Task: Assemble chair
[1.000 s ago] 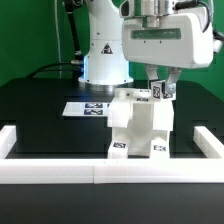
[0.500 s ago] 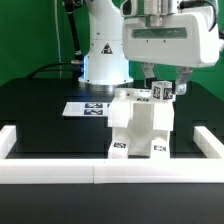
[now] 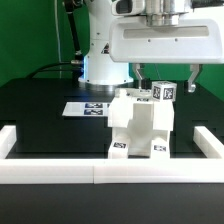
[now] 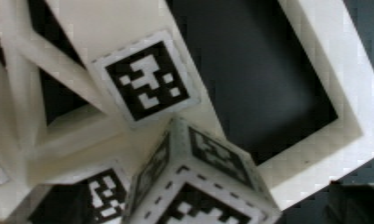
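Observation:
The white chair [image 3: 140, 128] stands in the middle of the black table, with tags on its front feet. A short square post [image 3: 163, 94] with a tag stands upright on top of the chair, on the exterior view's right. My gripper [image 3: 164, 80] hangs open just above that post. One of its fingers [image 3: 138, 75] is on either side of the post, and neither touches it. In the wrist view the tagged post [image 4: 210, 175] fills the near part of the picture, with the chair's tagged slab [image 4: 145, 80] behind it. The fingertips show in the bottom corners there.
The marker board [image 3: 84, 108] lies flat behind the chair on the exterior view's left. White border rails [image 3: 100, 173] run along the front and both sides of the table. The arm's white base [image 3: 105, 62] stands at the back.
The jaws went from shut on the post to wide open and let it go. The hand has stayed at the same height, and the post stays upright on the chair.

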`<action>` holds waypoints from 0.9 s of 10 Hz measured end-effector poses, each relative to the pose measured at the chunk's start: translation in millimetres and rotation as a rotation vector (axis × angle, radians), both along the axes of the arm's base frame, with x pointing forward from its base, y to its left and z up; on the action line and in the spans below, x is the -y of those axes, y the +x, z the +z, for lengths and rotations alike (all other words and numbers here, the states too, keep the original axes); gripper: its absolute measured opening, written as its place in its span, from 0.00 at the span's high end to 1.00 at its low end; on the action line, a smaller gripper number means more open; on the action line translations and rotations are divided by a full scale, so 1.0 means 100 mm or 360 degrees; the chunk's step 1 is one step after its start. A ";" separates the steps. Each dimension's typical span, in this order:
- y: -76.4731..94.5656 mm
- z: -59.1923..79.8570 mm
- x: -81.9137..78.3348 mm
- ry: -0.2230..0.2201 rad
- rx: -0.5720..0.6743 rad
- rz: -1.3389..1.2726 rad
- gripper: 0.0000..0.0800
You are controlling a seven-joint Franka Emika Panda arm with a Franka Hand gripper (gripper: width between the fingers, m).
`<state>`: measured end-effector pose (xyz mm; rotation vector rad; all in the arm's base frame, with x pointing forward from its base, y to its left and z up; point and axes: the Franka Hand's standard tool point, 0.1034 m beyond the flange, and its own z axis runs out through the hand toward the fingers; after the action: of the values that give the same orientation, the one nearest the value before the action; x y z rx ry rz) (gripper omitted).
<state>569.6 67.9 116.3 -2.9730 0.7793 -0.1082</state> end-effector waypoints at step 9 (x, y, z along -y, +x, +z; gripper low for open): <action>-0.01 -0.01 0.04 -0.0072 0.0023 0.0667 0.44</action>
<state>569.0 63.8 115.5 -3.0963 0.1417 -0.1243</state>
